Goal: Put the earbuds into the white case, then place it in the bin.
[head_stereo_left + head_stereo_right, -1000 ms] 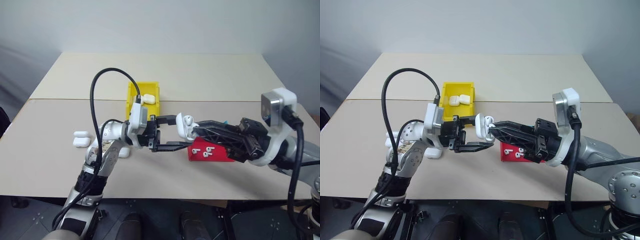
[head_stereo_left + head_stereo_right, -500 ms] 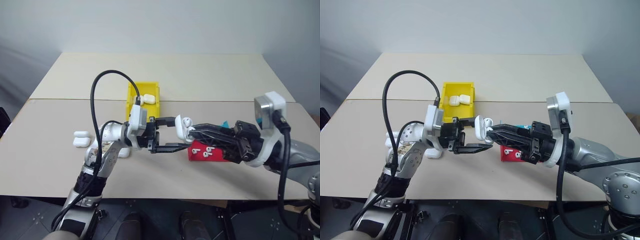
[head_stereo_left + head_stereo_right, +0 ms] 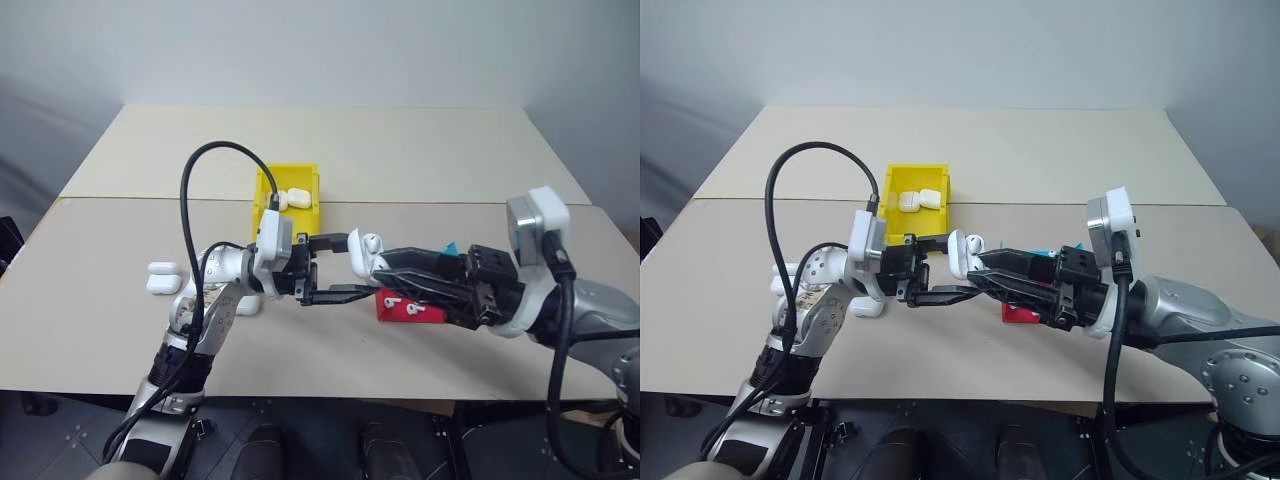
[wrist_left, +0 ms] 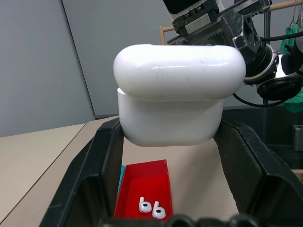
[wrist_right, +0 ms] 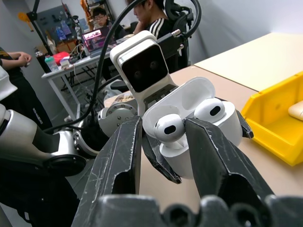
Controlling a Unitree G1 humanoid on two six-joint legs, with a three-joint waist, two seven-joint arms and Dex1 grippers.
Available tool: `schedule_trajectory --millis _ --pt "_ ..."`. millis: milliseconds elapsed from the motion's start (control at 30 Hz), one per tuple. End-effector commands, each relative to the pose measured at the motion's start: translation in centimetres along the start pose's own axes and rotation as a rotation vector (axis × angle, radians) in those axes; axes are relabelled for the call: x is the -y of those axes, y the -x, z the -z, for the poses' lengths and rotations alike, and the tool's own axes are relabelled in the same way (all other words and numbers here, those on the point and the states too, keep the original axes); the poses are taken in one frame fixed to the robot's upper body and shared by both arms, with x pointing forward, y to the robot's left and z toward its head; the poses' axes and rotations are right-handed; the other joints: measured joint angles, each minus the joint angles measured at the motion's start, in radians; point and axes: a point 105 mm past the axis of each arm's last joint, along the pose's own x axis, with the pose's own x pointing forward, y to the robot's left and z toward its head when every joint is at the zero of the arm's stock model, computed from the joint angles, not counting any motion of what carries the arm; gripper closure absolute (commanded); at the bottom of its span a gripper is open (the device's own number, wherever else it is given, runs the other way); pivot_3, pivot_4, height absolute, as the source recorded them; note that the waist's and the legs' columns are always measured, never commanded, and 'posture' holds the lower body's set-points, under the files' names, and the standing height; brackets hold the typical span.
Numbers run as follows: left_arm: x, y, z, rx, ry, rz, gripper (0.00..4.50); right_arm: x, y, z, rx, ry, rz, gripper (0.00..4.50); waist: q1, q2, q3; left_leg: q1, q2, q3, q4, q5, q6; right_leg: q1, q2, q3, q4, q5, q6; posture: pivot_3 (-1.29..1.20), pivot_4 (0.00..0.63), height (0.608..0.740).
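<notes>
Spare cases (image 3: 162, 277) sit far left on the table (image 3: 420, 160), bin (image 3: 266, 205) just above centre-left w/ two cases already in it. Centre frame: left gripper (image 3: 331, 268) clenched on the case (image 3: 362, 254), lid open, held mid-air. One earbud looks seated in its well, the other still sticks up partway out. Right gripper (image 5: 163, 137) comes in from the right, fingers loosely straddling one bud, not pinching it. Red tray (image 3: 405, 310) w/ two more buds under the right arm. Risks, my guess: if the right fingers drag on retreat they could pop that bud back out, or nudge the case askew in the left grip; lid's not shut yet, so tilting toward the bin could spill both
</notes>
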Motion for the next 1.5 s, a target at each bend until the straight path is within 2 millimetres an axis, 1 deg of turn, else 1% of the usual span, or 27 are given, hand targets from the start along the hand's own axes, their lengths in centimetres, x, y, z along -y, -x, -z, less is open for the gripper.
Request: schedule_trajectory --millis 33,267,400,633,800,867,933,967,1000,1033,1067,1133,1200,1333,1400,1500 --pt "-0.3 0.0 -1.1 0.033 -0.055 -0.015 1.80 -0.4 0.7 -0.5 0.004 0.026 -0.015 2.63 0.000 0.000 0.000 0.000 0.000 0.000 0.000 0.000 0.000 0.000 0.000 0.000 0.000 0.000 0.000 0.00 0.150 0.740" --pt "-0.3 -0.1 -1.2 0.038 -0.059 -0.013 1.80 -0.3 0.5 -0.4 -0.012 0.044 -0.014 2.63 0.000 0.000 0.000 0.000 0.000 0.000 0.000 0.000 0.000 0.000 0.000 0.000 0.000 0.000 0.000 0.00 0.150 0.740" --pt "-0.4 0.1 -1.0 0.034 -0.058 -0.016 1.80 0.0 1.0 -0.9 0.011 0.070 0.009 2.63 0.000 0.000 0.000 0.000 0.000 0.000 0.000 0.000 0.000 0.000 0.000 0.000 0.000 0.000 0.000 0.00 0.150 0.740" --pt "0.0 -0.2 -1.0 0.043 -0.050 -0.005 1.80 -0.3 0.7 -1.1 -0.002 0.130 -0.014 2.63 0.000 0.000 0.000 0.000 0.000 0.000 0.000 0.000 0.000 0.000 0.000 0.000 0.000 0.000 0.000 0.00 0.150 0.740" --pt "-0.1 -0.2 -0.9 0.034 -0.051 -0.010 1.80 0.2 1.3 -1.1 -0.033 0.158 0.019 2.63 0.001 0.000 0.000 0.000 0.000 0.000 0.000 0.000 0.000 0.000 0.000 0.000 0.000 0.000 0.000 0.00 0.150 0.740" --pt "-0.1 -0.1 -0.7 0.017 -0.048 -0.006 1.80 0.3 1.9 -2.7 -0.027 0.181 0.014 2.63 0.001 0.000 0.000 0.000 0.000 0.000 0.000 0.000 0.000 0.000 0.000 0.000 0.000 0.000 0.000 0.00 0.150 0.740" --pt "-0.2 -0.1 -0.4 -0.003 -0.046 0.002 1.80 0.0 1.9 -4.5 -0.022 0.211 -0.014 2.63 -0.003 0.000 0.000 0.000 0.000 0.000 0.001 0.000 0.000 0.000 0.000 0.000 0.000 0.000 0.000 0.00 0.150 0.740" --pt "-0.2 -0.2 -0.3 -0.011 -0.046 0.005 1.80 -0.1 1.7 -5.0 -0.032 0.222 -0.028 2.63 -0.003 0.000 0.000 0.000 0.000 0.001 0.001 0.000 0.000 0.000 0.000 0.001 0.000 0.000 0.000 0.00 0.150 0.740" --pt "-0.4 -0.4 -0.3 -0.016 -0.049 0.006 1.80 -0.3 1.4 -5.4 -0.052 0.241 -0.044 2.90 -0.002 0.000 0.000 0.001 0.000 0.000 0.001 0.000 0.000 0.001 0.000 0.001 0.000 0.000 0.000 0.00 0.150 0.740" --pt "-0.5 -0.6 -0.2 -0.021 -0.053 0.005 1.80 -0.3 1.1 -5.7 -0.070 0.260 -0.052 2.99 -0.002 0.000 0.000 0.001 0.000 0.000 0.000 0.000 0.000 0.001 0.000 0.000 0.000 0.000 0.000 0.00 0.150 0.740" --pt "-0.7 -0.8 -0.2 -0.024 -0.056 0.001 1.80 -0.3 0.8 -6.0 -0.088 0.274 -0.057 3.18 -0.001 0.000 0.000 0.001 0.000 0.000 0.000 0.000 0.000 0.000 0.000 0.000 0.000 0.000 0.000 0.00 0.150 0.740" --pt "-1.0 -1.2 0.0 -0.035 -0.058 0.005 1.80 -0.5 -0.2 -6.6 -0.132 0.303 -0.095 3.89 -0.001 0.000 0.000 0.000 0.000 0.000 0.000 0.000 0.000 0.000 0.000 0.000 0.000 0.000 0.000 0.00 0.150 0.740" --pt "-1.2 -1.5 0.2 -0.050 -0.060 0.010 1.80 -0.4 -1.0 -7.0 -0.158 0.311 -0.116 4.46 -0.001 0.000 0.000 0.000 0.000 0.001 0.001 0.000 0.000 0.000 0.000 0.001 0.000 0.000 0.000 0.00 0.150 0.740" --pt "-1.4 -1.9 0.8 -0.080 -0.059 0.012 1.80 -0.7 -2.4 -6.9 -0.210 0.333 -0.163 4.46 0.000 0.000 0.000 0.000 0.000 0.000 0.001 0.000 0.001 -0.001 0.000 0.000 -0.001 0.000 0.000 0.00 0.150 0.740" --pt "-1.4 -2.1 0.7 -0.079 -0.062 0.014 1.80 -0.8 -2.9 -6.5 -0.242 0.354 -0.169 4.46 0.000 0.000 0.000 -0.001 0.000 0.000 0.001 0.000 0.001 -0.001 0.000 0.000 -0.001 0.000 0.000 0.00 0.150 0.740" --pt "-1.5 -2.2 0.7 -0.080 -0.073 0.013 1.80 -0.4 -3.5 -5.4 -0.315 0.394 -0.154 4.46 0.001 0.000 0.000 -0.002 0.000 0.000 0.001 0.000 0.001 -0.002 0.000 0.000 0.000 0.000 0.000 0.00 0.150 0.740"
